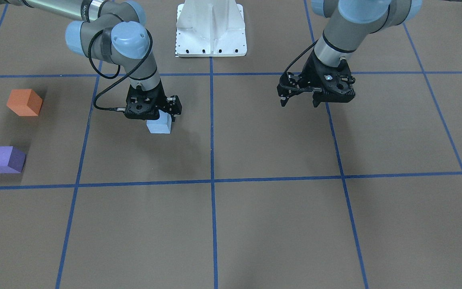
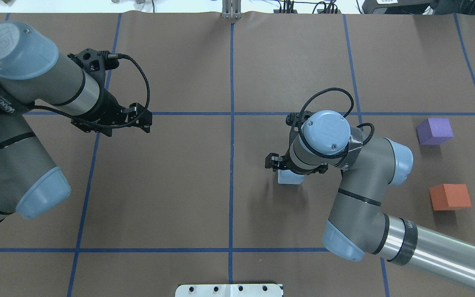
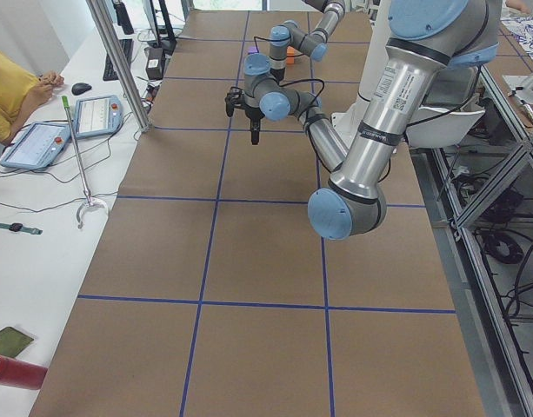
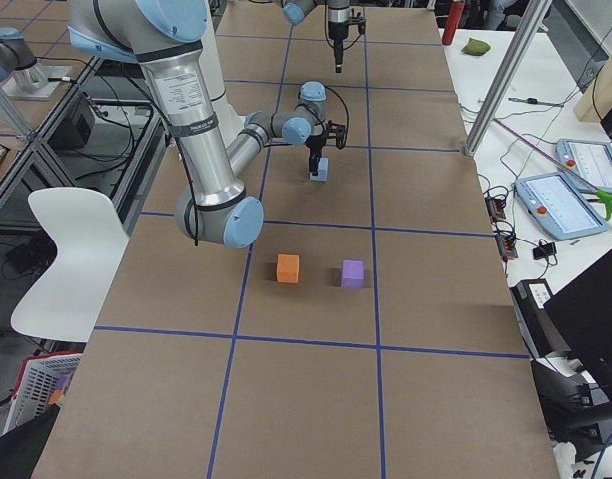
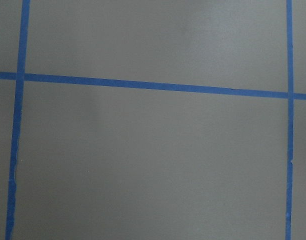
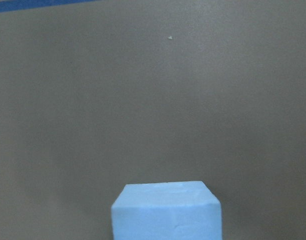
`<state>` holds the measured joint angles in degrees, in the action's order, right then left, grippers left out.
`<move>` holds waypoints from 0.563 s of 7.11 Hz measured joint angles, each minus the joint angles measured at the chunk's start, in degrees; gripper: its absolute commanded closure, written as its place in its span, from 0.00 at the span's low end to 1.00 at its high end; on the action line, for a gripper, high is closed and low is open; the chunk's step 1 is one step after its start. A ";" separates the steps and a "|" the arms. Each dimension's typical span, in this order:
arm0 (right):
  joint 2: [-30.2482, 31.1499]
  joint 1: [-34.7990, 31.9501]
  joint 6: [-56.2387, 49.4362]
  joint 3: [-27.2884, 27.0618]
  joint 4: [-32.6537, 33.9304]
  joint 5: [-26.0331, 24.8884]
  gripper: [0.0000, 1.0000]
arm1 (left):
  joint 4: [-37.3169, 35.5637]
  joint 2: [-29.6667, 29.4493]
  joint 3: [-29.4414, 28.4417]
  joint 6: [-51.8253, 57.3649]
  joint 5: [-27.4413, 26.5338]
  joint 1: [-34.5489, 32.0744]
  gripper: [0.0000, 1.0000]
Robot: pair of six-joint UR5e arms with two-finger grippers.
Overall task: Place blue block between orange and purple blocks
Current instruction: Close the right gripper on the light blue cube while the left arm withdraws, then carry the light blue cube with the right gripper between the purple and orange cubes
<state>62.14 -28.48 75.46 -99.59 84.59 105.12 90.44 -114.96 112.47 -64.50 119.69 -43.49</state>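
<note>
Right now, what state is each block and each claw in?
blue block: on the table, under the right gripper.
orange block: on the table, untouched.
purple block: on the table, untouched.
right gripper: open, just above the blue block.
left gripper: open, empty, above the table.

I count three foam cubes: one pale blue foam cube (image 1: 159,127), one orange foam cube (image 1: 24,102), one purple foam cube (image 1: 5,159). Two black two-finger grippers: left gripper (image 1: 299,103), right gripper (image 1: 162,117). One white metal base plate (image 1: 211,36).
</note>
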 measured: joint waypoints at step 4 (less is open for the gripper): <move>-0.31 -0.24 -0.02 4.96 -6.95 0.12 1.00 | 0.04 0.03 0.08 -0.22 -0.02 0.04 0.00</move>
<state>61.82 -28.72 75.44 -94.62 77.64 105.24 90.48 -114.93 112.55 -64.72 119.67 -43.45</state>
